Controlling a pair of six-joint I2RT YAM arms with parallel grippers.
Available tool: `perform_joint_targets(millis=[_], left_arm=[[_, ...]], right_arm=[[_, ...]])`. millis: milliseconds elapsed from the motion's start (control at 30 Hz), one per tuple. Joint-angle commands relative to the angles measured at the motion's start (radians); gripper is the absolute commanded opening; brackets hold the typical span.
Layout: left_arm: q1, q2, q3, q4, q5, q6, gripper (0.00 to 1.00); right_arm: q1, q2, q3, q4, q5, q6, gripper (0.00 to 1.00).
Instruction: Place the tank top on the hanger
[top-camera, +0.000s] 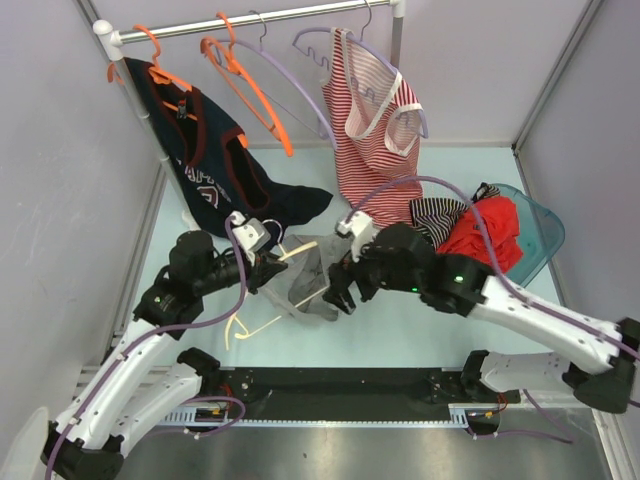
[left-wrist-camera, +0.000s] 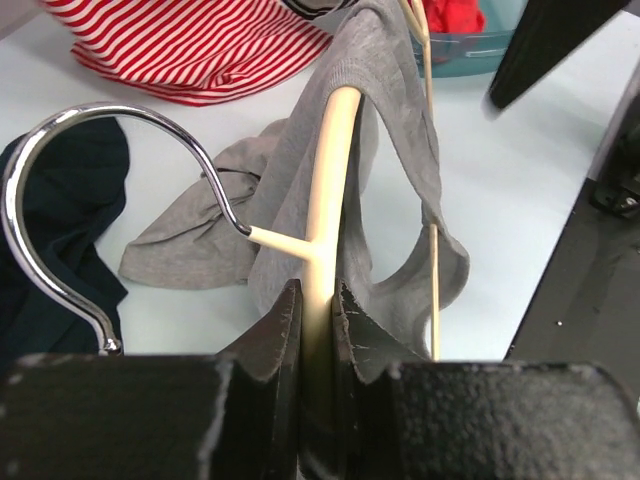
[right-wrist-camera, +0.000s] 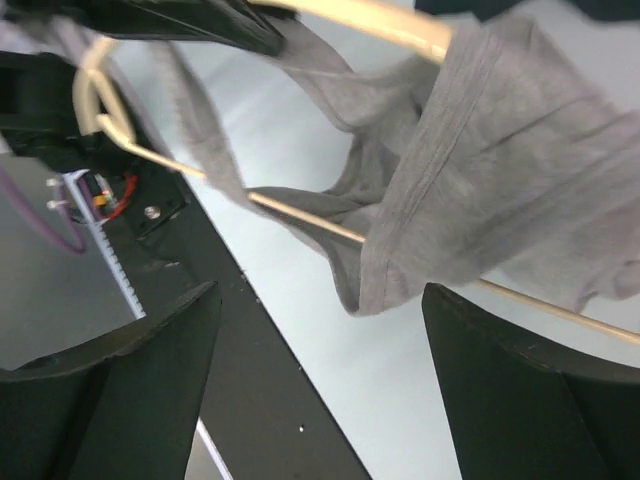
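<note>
Tank top (left-wrist-camera: 395, 110) draped over one arm of hanger (left-wrist-camera: 330, 170), rest trailing on table (left-wrist-camera: 520, 200); left gripper (left-wrist-camera: 316, 300) pinches hanger beside hook (left-wrist-camera: 60, 200), likely steadying it for dressing; right gripper (right-wrist-camera: 320, 300) spread wide, empty, facing loose hem.

No legible text. The navy top (top-camera: 205, 150) hanging on the rail has pale block lettering on its front, creased and too small to read.

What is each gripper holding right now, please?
Left gripper: closed on the slim cream plastic hanger.
Right gripper: open, holding nothing; the soft light grey tank top hangs just ahead.
</note>
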Motion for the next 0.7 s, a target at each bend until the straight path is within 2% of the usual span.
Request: perform_joint_targets(millis=[0,67,167,300,433,667], left_arm=[[0.002,-0.014,0.007,0.066,0.139,0.040,0.03],[0.002,-0.011,0.007,0.058,0.240,0.052,0.07],[0.002,-0.009,0.010,0.052,0.295,0.063,0.07],[0.000,0.020,0.025,0.023,0.418,0.069,0.07],[-0.009,0.025,0.034,0.008,0.449,0.079,0.05],[-0.023,0.006,0.031,0.008,0.436,0.082,0.04]], right_arm=[[0.003,-0.179,0.099,-0.083,-0.058,-0.116,0.88],[-0.009,-0.224,0.108,-0.096,-0.068,-0.175,0.88],[-0.065,-0.244,0.131,-0.101,-0.186,-0.231,0.88],[-0.204,-0.204,0.172,-0.109,-0.465,-0.268,0.88],[-0.342,-0.109,0.215,-0.152,-0.662,-0.293,0.87],[-0.355,0.012,0.238,-0.215,-0.797,-0.308,0.84]])
